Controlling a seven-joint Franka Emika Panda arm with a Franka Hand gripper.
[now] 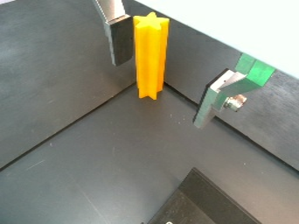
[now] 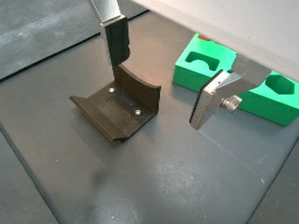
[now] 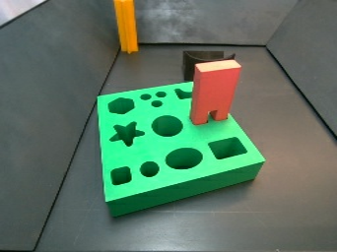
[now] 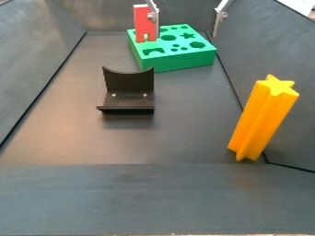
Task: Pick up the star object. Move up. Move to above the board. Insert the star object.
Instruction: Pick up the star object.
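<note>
We had the claw (image 1: 167, 77) open, star object (image 1: 151, 58) upright just beyond its fingers, ungripped; looked light, rigid, tippy, so we'd pinch ridges mid-height.

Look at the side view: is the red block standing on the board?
Yes, the red block stands upright on the board.
</note>
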